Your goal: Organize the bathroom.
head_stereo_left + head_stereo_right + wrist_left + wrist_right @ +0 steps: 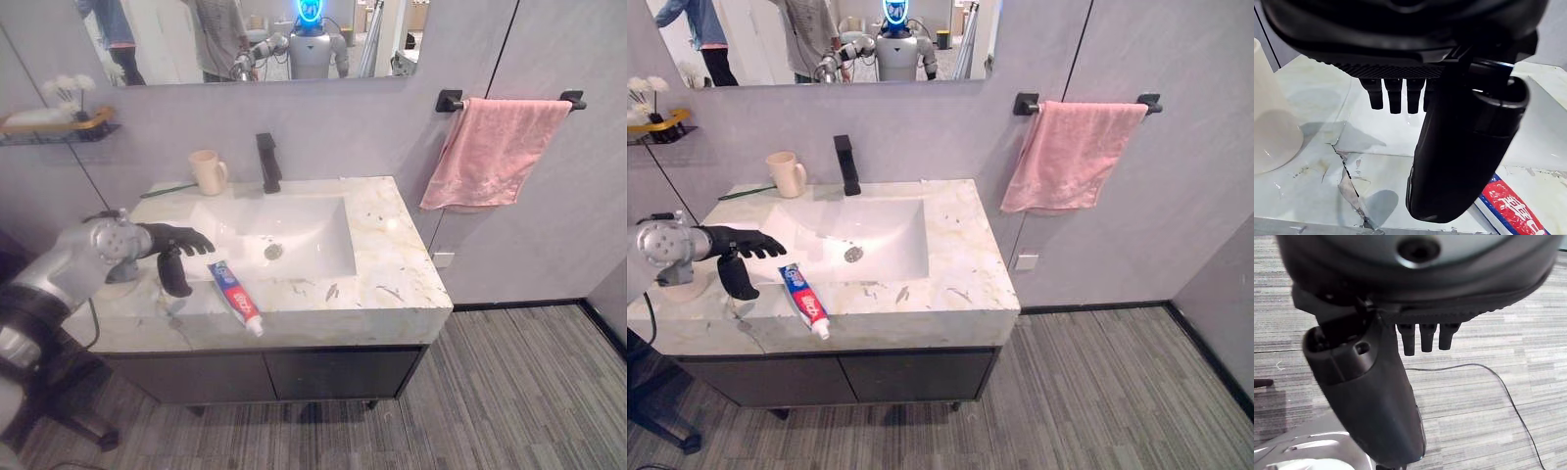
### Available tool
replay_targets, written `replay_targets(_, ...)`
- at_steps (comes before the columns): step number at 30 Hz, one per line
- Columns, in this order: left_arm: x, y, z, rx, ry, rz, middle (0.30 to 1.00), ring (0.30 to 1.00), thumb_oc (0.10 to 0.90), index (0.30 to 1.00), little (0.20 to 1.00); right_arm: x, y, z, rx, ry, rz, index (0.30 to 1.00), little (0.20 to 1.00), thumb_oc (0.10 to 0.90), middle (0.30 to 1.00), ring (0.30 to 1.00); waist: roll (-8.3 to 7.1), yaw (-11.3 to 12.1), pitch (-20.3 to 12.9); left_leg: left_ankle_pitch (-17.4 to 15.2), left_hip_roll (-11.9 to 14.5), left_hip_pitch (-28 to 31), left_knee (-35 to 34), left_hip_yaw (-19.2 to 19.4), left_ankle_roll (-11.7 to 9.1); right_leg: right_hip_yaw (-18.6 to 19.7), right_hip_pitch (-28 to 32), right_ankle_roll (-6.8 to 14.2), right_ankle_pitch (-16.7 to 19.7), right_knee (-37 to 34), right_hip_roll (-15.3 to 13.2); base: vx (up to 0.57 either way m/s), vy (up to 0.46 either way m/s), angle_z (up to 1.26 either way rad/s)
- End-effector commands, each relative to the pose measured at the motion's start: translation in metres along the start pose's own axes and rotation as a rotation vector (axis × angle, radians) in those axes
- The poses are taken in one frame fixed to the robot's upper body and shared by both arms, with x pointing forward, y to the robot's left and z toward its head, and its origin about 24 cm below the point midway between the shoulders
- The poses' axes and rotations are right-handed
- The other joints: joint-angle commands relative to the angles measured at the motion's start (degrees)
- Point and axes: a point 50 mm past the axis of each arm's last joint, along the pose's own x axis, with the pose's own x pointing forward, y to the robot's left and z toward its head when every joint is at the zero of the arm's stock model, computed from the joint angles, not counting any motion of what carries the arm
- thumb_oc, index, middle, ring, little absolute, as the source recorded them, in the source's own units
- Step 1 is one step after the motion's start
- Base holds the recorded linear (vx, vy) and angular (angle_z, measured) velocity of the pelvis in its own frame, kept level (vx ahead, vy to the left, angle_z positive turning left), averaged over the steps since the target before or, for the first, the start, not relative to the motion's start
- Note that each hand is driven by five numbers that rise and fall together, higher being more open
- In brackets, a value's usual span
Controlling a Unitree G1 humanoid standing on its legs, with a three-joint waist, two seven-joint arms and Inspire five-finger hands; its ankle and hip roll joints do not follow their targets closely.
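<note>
The left hand (pixel 174 242) hovers open, fingers straight and thumb pointing down, over the marble desk (pixel 392 264) just beside the toothpaste tube (pixel 233 295), which lies flat at the front edge by the sink (pixel 294 235), likely meant for the cup (pixel 208 171). The right hand (pixel 1381 396) hangs open above the floor.

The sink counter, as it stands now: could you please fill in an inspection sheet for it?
Surface: marble counter with a white basin; black tap behind it.
Job's things: toothpaste lying flat at the front edge; cup upright by the tap; toothbrush lying beside the cup.
Clutter: a second pale, cup-like container at the counter's left end.
Hands: left hand open, above the counter just left of the toothpaste, holding nothing; right hand open over the floor.
Cables: thin black cable on the floor.
Surroundings: pink towel on a wall rail; shelf with flowers; mirror.
</note>
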Motion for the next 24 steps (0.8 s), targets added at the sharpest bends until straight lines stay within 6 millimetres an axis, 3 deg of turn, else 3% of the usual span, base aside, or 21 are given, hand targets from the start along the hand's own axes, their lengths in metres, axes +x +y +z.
replay_targets(1, -0.036, 0.064, -0.002, -0.032, 0.002, 0.332, 0.900, 0.900, 0.800, 0.900, 0.900, -0.001, -0.022, -0.015, 0.007, 0.078, -0.071, 0.900, 0.900, 0.800, 0.900, 0.900, 1.41, 0.9, 0.2, -5.7, -0.4, 0.9, 1.9, 1.5, 2.5, -2.0, -2.8, 4.9, -4.7, 6.7, -0.7, 0.00, 0.000, 0.00)
replay_targets(15, -0.036, 0.072, 0.024, -0.007, -0.071, 0.339, 0.900, 0.900, 0.800, 0.900, 0.900, 0.000, -0.020, -0.018, -0.006, 0.088, -0.068, 0.900, 0.900, 0.800, 0.900, 0.900, 1.21, 0.2, 0.0, -5.7, 0.1, 1.2, 1.7, 2.2, 2.2, -2.2, -2.8, 5.0, -4.7, 6.7, -0.9, 0.00, 0.000, 0.00)
replay_targets(24, -0.034, 0.071, 0.026, -0.009, -0.052, 0.302, 0.900, 0.900, 0.800, 0.900, 0.900, 0.000, -0.019, -0.016, -0.008, 0.086, -0.069, 0.900, 0.900, 0.800, 0.900, 0.900, 1.27, 0.0, 0.1, -5.7, 0.2, 1.3, 1.8, 2.3, 2.2, -2.3, -2.6, 5.1, -4.7, 6.7, -1.0, 0.00, 0.000, 0.00)
